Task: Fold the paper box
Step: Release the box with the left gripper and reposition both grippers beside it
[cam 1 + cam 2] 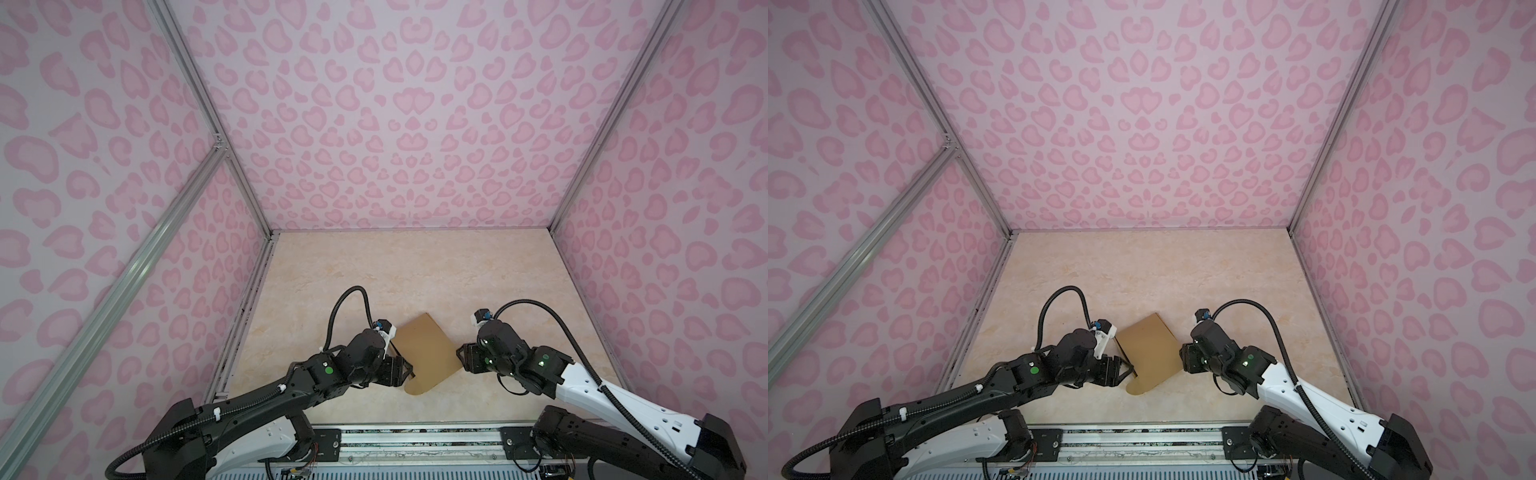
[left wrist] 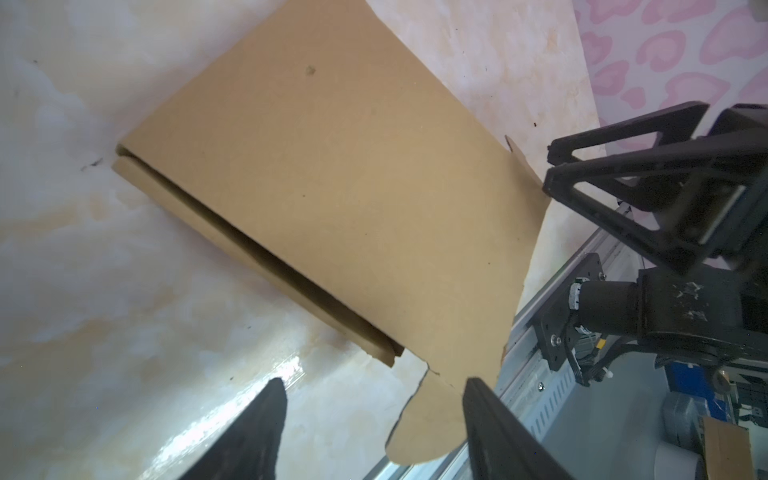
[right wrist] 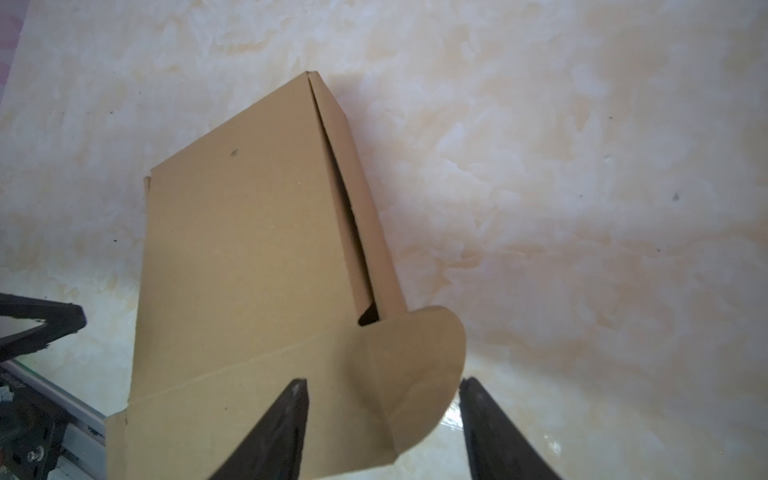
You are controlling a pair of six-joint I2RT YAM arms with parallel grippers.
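The left gripper [image 1: 409, 371] hovers at the near left corner of the paper box [image 1: 426, 353], jaws spread wide and clamping nothing. In the left wrist view its dark fingers [image 2: 253, 432] stand on either side of a rounded tab [image 2: 424, 424]; one finger is hard by the tab's edge and the other well clear, and whether card and finger actually touch cannot be told.

The paper box lies on the pale marbled table [image 1: 374, 270], near the front edge and about midway across, set askew between the two grippers. It is plain brown kraft card; a broad lid panel [image 2: 332, 174] is folded down over a shallow tray, with a dark gap [image 2: 270, 266] left along one long side where lid and side wall do not quite meet. A crease [image 3: 232, 370] runs across the near end, and beyond it a front flap [image 3: 187, 428] juts out unfolded; a small dark speck marks the lid.

The right gripper [image 1: 460, 359] is at the box's near right corner, jaws likewise parted and holding nothing; its fingers [image 3: 286, 432] straddle a second rounded ear [image 3: 409, 365], which is creased down its middle.
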